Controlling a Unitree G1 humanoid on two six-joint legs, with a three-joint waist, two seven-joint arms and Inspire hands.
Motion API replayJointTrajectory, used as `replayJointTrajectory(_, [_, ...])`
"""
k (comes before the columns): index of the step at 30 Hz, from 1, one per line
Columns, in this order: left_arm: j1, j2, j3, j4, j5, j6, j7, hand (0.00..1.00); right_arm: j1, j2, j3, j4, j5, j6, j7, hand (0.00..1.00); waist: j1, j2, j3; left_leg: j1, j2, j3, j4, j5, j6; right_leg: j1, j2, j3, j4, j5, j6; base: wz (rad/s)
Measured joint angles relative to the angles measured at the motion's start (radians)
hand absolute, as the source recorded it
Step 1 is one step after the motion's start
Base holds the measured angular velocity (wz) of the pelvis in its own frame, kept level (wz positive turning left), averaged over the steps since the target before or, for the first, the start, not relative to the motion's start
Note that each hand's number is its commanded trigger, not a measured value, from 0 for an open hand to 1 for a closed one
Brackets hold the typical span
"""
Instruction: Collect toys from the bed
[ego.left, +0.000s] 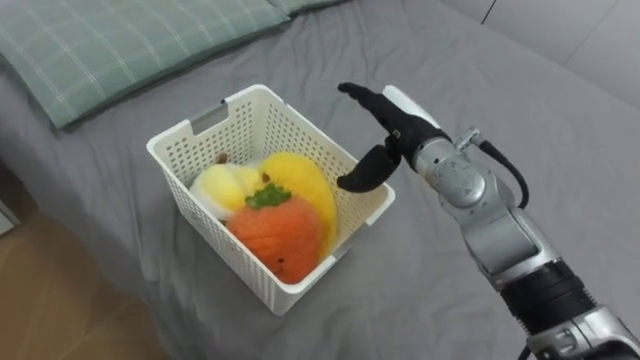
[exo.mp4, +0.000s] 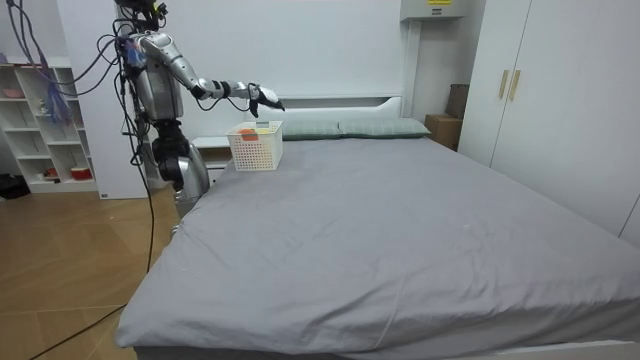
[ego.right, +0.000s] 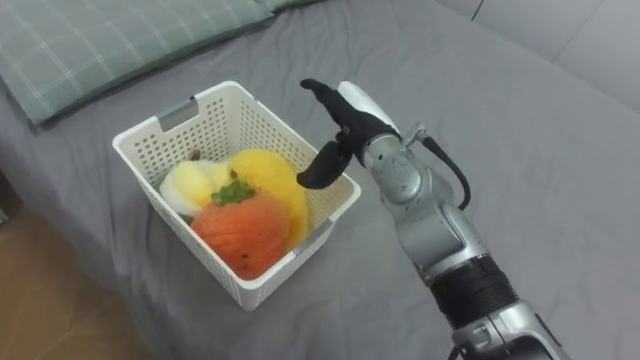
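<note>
A white slotted basket sits on the grey bed near its left edge. Inside lie an orange plush toy with a green top, a yellow plush toy and a pale cream one. My right hand hovers over the basket's right rim, open, with nothing in it. In the room view I stand at the bedside near the head end, my right hand stretched out above the basket.
A green checked pillow lies beyond the basket at the head end. Wooden floor shows left of the bed edge. Grey sheet stretches wide to the right. A shelf unit and wardrobe stand by the walls.
</note>
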Motion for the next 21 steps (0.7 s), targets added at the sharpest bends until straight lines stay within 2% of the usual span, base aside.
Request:
replayJointTrajectory(2, [0.010,-0.001,0.000,0.010,0.000,-0.009,0.000,0.00,0.003,0.000,-0.046,0.000,0.046,-0.011,-0.032,0.00,-0.017,0.008,0.0044,0.007,0.000,0.002,0.001,-0.001,0.001,0.006,0.000,0.002,0.000,0.000,0.000,0.00])
replayJointTrajectory(4, [0.044,-0.009,-0.003,0.009,0.000,-0.023,0.001,0.00,0.046,0.000,-0.119,-0.041,0.103,-0.044,-0.079,0.00,-0.051,0.023,0.0010,0.010,0.001,0.008,0.002,-0.003,0.003,0.008,-0.001,0.008,0.000,0.000,0.000,-0.02])
replayJointTrajectory(5, [0.055,-0.012,-0.002,0.009,0.000,-0.027,0.002,0.00,0.065,0.000,-0.134,-0.065,0.109,-0.049,-0.094,0.00,-0.060,0.029,0.0010,0.013,0.001,0.014,0.003,-0.004,0.005,0.009,-0.001,0.014,0.000,0.000,0.000,-0.18])
replayJointTrajectory(6, [0.076,-0.023,-0.001,0.010,0.000,-0.029,0.004,0.00,0.113,0.000,-0.164,-0.121,0.119,-0.069,-0.118,0.00,-0.078,0.041,-0.0050,0.016,0.002,0.023,0.007,-0.005,0.007,0.008,-0.002,0.026,0.002,0.001,0.002,-0.17])
replayJointTrajectory(7, [0.084,-0.028,0.000,0.010,0.000,-0.031,0.005,0.00,0.135,0.000,-0.179,-0.146,0.123,-0.080,-0.130,0.00,-0.092,0.048,-0.0072,0.017,0.002,0.028,0.009,-0.006,0.008,0.008,-0.002,0.027,0.002,0.002,0.003,-0.18])
replayJointTrajectory(9, [0.100,-0.044,0.006,0.018,0.000,-0.054,0.006,0.00,0.218,0.001,-0.246,-0.196,0.163,-0.137,-0.171,0.00,-0.137,0.081,-0.0113,0.030,0.005,0.056,0.002,-0.007,0.010,0.010,-0.004,0.049,0.001,0.004,0.006,-0.26])
replayJointTrajectory(10, [0.103,-0.045,0.010,0.027,0.000,-0.064,0.006,0.00,0.237,0.001,-0.263,-0.196,0.178,-0.144,-0.180,0.00,-0.143,0.088,-0.0157,0.039,0.007,0.067,-0.004,-0.007,0.011,0.011,-0.003,0.056,0.001,0.004,0.006,-0.48])
replayJointTrajectory(12, [0.105,-0.046,0.038,0.076,-0.001,-0.099,0.028,0.00,0.305,0.000,-0.326,-0.195,0.261,-0.153,-0.222,0.00,-0.188,0.107,-0.0299,0.070,0.017,0.106,-0.028,-0.007,0.010,0.017,0.000,0.086,0.004,0.004,0.007,-0.55])
replayJointTrajectory(15, [0.109,-0.046,0.051,0.102,0.001,-0.131,0.060,0.00,0.344,-0.010,-0.411,-0.197,0.430,-0.159,-0.277,0.00,-0.257,0.113,-0.0332,0.089,0.030,0.152,-0.052,-0.008,0.005,0.007,0.008,0.132,0.014,0.004,0.007,-0.47])
replayJointTrajectory(16, [0.108,-0.046,0.060,0.109,0.001,-0.145,0.066,0.00,0.361,-0.018,-0.451,-0.199,0.481,-0.175,-0.301,0.00,-0.272,0.111,-0.0329,0.096,0.034,0.164,-0.054,-0.010,0.002,0.007,0.012,0.145,0.015,0.004,0.007,-0.41])
replayJointTrajectory(17, [0.108,-0.047,0.066,0.110,0.001,-0.149,0.069,0.00,0.368,-0.021,-0.471,-0.198,0.505,-0.181,-0.312,0.00,-0.282,0.110,-0.0324,0.099,0.036,0.170,-0.055,-0.011,0.002,0.007,0.013,0.151,0.016,0.004,0.007,-0.38])
replayJointTrajectory(19, [0.104,-0.047,0.076,0.116,0.000,-0.161,0.081,0.00,0.389,-0.040,-0.535,-0.198,0.572,-0.200,-0.367,0.00,-0.325,0.103,-0.0312,0.109,0.043,0.188,-0.057,-0.016,-0.002,0.006,0.020,0.173,0.017,0.005,0.006,-0.31])
replayJointTrajectory(21, [0.103,-0.046,0.077,0.103,-0.001,-0.163,0.084,0.00,0.409,-0.041,-0.575,-0.199,0.589,-0.220,-0.398,0.00,-0.360,0.094,-0.0321,0.108,0.049,0.206,-0.056,-0.019,-0.005,-0.001,0.024,0.185,0.015,0.005,0.006,-0.20])
